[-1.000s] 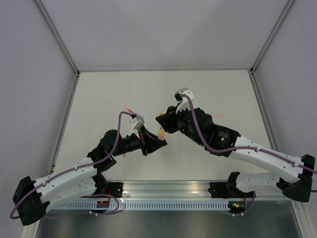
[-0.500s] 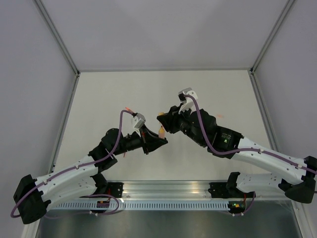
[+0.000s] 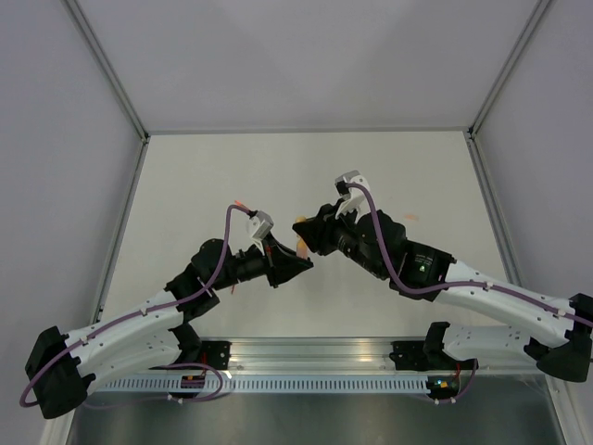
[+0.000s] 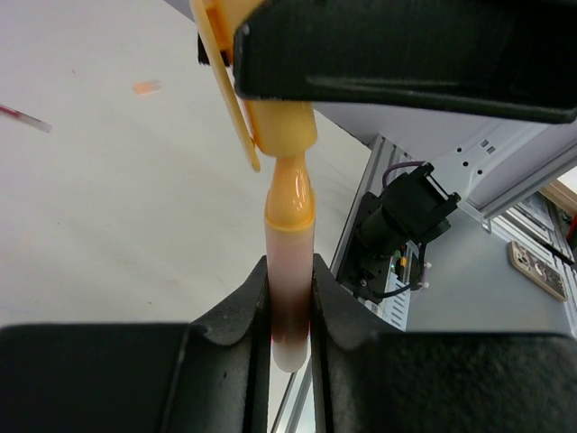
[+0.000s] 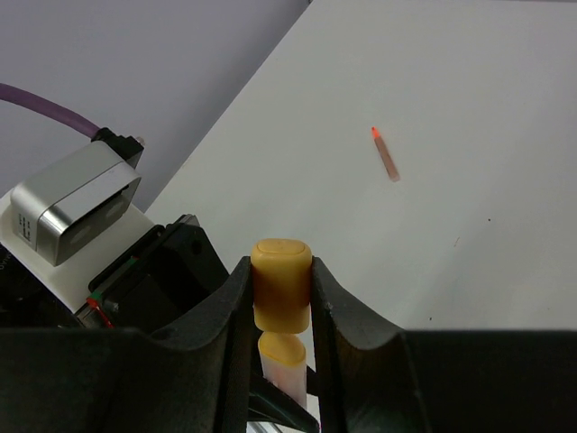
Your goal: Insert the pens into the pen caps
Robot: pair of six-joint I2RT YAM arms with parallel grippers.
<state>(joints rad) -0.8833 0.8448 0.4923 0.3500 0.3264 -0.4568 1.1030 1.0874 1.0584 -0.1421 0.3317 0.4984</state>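
The orange pen point(image 4: 290, 289) was found clamped upright in the left wrist view between the two fingers of the left gripper point(image 4: 290, 281). The jaws were drawn in to a narrow gap and closed on the barrel's lower half. The pen's tapered orange tip was pointed toward 12 o'clock. The tip was met at its end by the mouth of the orange cap point(image 4: 281, 126), which carried a flat clip down its 9 o'clock side. Whether the tip had entered the cap could not be told. The cap was pinched between the fingers of the right gripper point(image 5: 281, 271), whose jaws were likewise narrowed and closed on the cap's sides. In the right wrist view the cap's closed end was turned to 12 o'clock and the pen was seen directly below it at 6 o'clock, in line with it. From above, the pair was held off the white table point(image 3: 204, 167) near its middle, where the two arms met nose to nose. The red pen point(image 5: 386, 155) was noted lying flat and uncapped on the table, well apart, at about 10 o'clock from the held pair in the top view. A small pinkish cap point(image 4: 146, 87) was recorded lying alone on the table at about 2 o'clock from the pair, well clear of both grippers.
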